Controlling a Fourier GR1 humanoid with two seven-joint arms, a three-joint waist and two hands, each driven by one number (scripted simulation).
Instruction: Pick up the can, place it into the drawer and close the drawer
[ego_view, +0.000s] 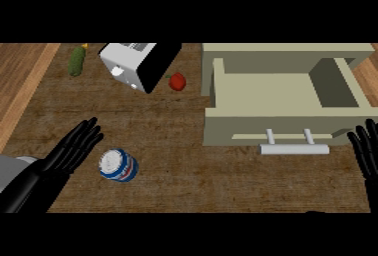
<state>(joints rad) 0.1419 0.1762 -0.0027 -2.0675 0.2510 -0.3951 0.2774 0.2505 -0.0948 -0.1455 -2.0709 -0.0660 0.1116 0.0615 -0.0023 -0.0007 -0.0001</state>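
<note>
A blue and white can (118, 165) with a red stripe stands on the brown counter at the lower left. My left hand (70, 150) lies just to its left with straight fingers, a narrow gap between them. At the upper right the beige drawer (221, 95) stands pulled out, nothing inside it, its grey handle (294, 148) facing me. My right hand (365, 150) shows at the right edge, fingers straight and pointing up, just right of the drawer front.
A white and black toaster (136, 65) stands at the back, left of the drawer. A green cucumber (76, 61) lies at the far left back. A red fruit (177, 81) sits between the toaster and the drawer.
</note>
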